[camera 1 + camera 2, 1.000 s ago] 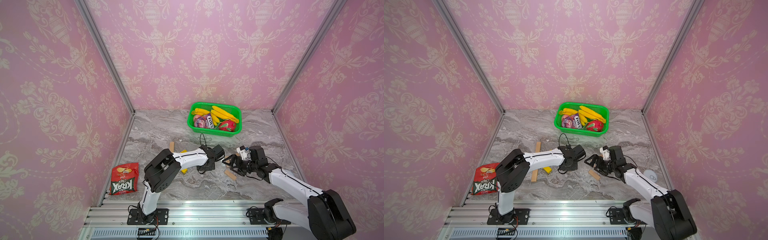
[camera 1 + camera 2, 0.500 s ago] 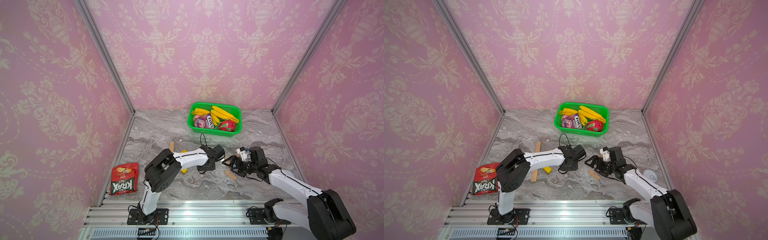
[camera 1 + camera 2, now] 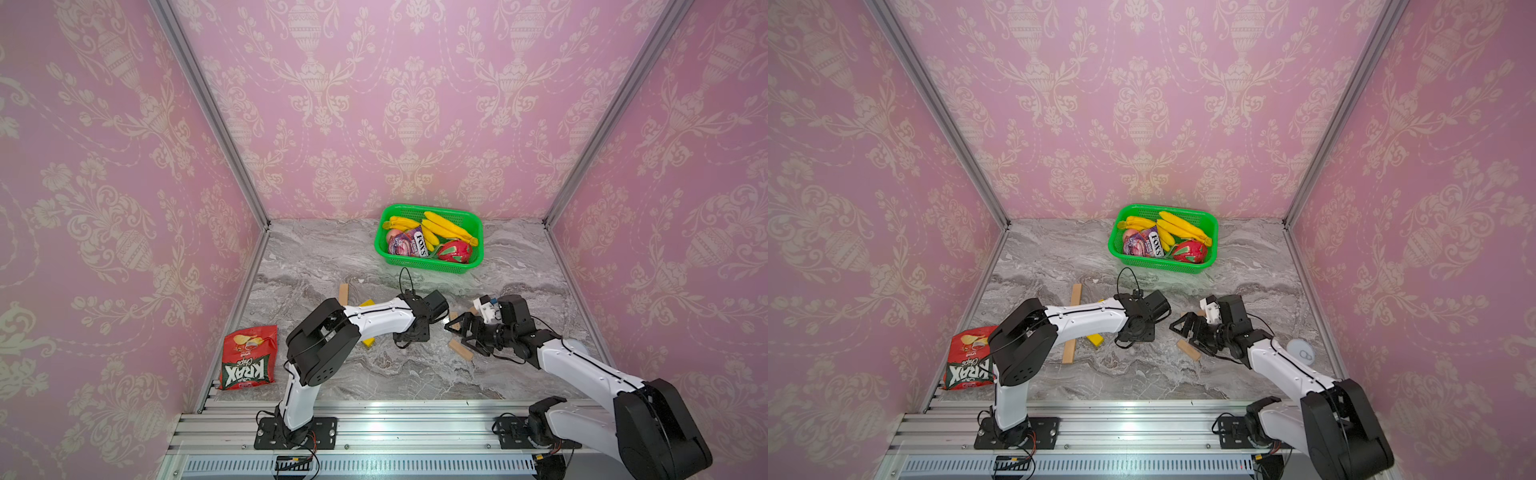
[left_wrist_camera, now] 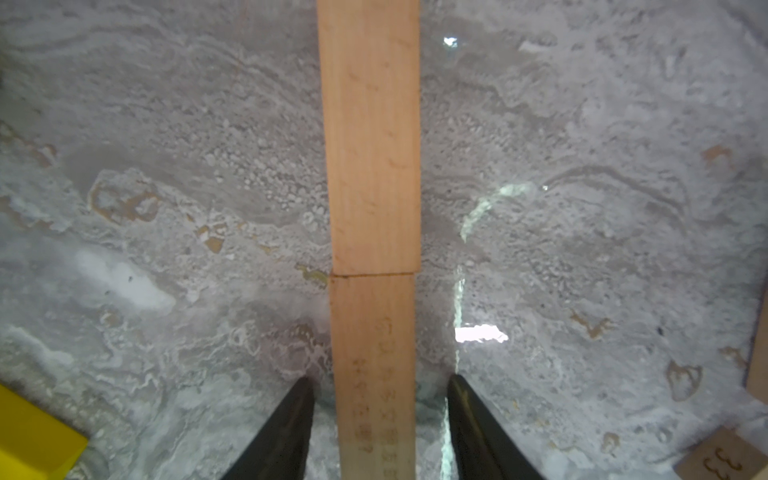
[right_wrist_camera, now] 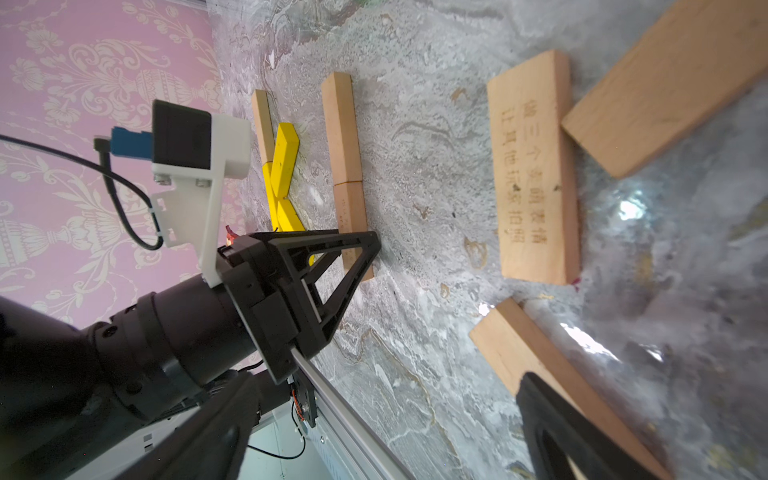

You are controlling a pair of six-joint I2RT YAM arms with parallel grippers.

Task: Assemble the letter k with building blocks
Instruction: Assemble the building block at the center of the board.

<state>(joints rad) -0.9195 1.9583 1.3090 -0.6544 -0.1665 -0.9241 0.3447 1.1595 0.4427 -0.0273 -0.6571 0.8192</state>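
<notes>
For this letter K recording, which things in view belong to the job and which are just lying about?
Belongs to the job: wooden bars laid end to end; yellow bars beside them; loose wooden bars.

Just lying about: green basket, with bananas, candy bag and red fruit in it; chips bag; white round thing.

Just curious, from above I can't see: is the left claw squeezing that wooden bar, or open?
Open. In the left wrist view the left gripper has fingers flanking the wooden bar, marble showing either side.
</notes>
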